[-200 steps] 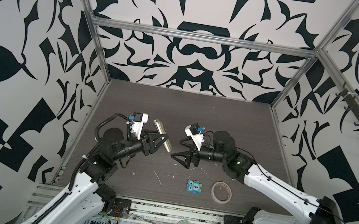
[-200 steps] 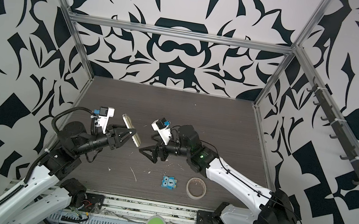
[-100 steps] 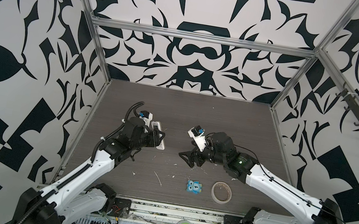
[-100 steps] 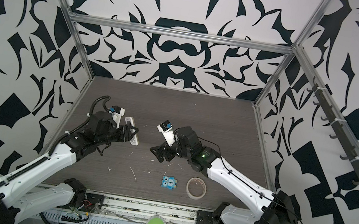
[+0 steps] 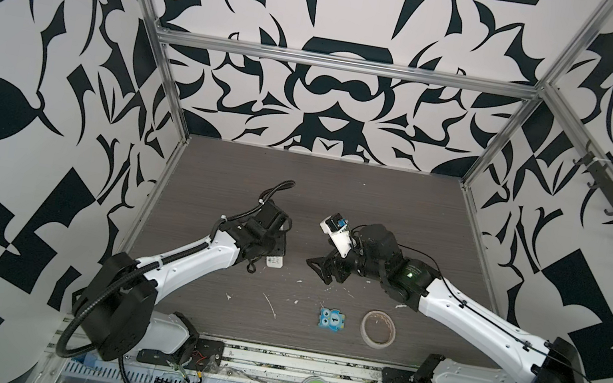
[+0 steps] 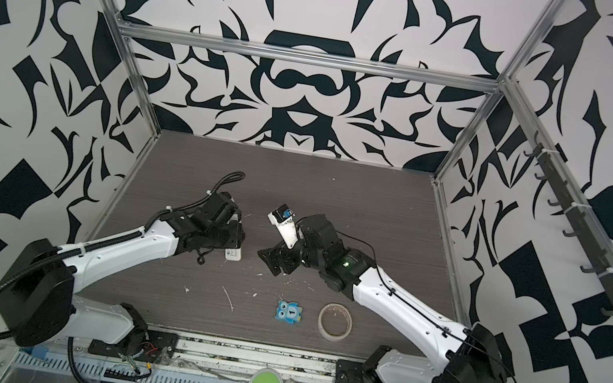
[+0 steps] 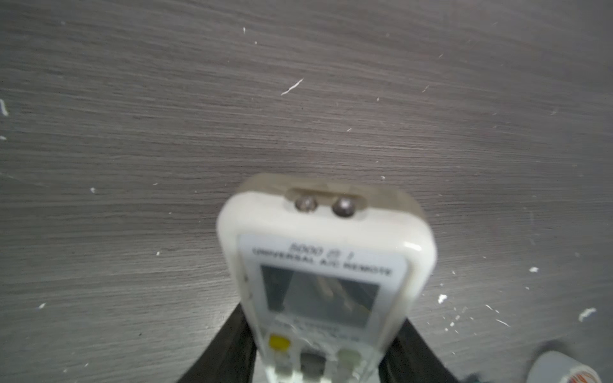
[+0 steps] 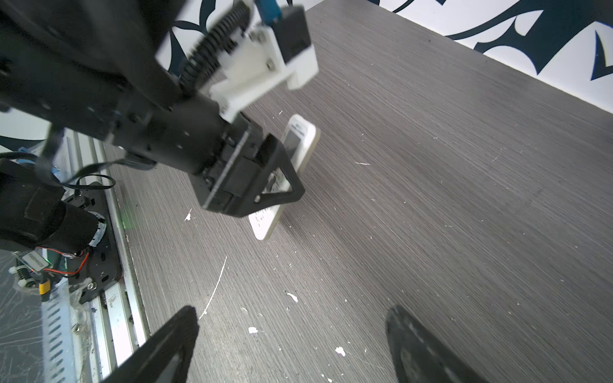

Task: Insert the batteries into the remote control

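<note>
checking back, we found the left gripper [image 8: 282, 172] had lowered the remote control [image 8: 300, 139], pinched edgewise, but still held it above the table [image 8: 431, 199]; right gripper [image 8: 292, 318] hung spread, empty; no batteries showed, so loading stood unconfirmed.

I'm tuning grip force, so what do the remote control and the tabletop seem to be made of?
Remote control: looks like hard moulded plastic, off-white, slightly yellowed, glossy; a bright highlight sits on its rounded corner and the screen window reflects. Tabletop: probably laminate or veneer with grey wood grain, matt; fine straight streaks, no glare.
</note>
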Controlling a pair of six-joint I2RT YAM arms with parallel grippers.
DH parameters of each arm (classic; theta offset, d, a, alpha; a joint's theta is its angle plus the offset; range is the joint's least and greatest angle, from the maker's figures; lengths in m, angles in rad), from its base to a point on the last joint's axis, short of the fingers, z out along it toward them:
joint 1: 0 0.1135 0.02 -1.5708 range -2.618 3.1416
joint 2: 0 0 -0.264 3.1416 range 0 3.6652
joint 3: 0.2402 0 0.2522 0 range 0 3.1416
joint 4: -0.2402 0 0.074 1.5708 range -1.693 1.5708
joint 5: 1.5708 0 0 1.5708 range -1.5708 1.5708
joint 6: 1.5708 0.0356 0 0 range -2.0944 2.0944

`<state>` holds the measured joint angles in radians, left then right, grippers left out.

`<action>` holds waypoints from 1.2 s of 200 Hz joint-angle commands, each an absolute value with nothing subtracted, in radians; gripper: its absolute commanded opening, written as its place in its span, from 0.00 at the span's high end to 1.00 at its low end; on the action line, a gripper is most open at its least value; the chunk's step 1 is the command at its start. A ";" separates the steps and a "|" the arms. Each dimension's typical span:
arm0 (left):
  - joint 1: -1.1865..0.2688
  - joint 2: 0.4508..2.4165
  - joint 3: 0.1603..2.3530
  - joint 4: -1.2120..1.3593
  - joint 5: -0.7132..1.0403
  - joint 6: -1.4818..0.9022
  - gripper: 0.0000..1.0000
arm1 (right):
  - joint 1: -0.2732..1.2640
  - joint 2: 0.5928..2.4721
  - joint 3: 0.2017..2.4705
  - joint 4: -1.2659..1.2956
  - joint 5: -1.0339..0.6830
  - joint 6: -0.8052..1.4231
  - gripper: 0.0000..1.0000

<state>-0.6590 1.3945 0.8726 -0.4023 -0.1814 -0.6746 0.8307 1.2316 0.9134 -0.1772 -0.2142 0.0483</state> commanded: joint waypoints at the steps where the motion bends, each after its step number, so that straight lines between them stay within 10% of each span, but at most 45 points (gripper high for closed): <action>1: -0.692 1.448 0.914 -0.444 -0.220 -0.706 0.97 | 0.833 1.224 0.943 -0.178 -0.197 0.039 0.08; 240: -0.793 1.795 1.003 -0.381 -0.287 -0.771 0.91 | 0.833 1.259 0.938 -0.186 -0.171 0.051 0.09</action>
<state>-0.7864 1.7504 1.0008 -0.3592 -0.2741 -0.7586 0.8307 1.2774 0.9134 -0.2008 -0.1844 0.0486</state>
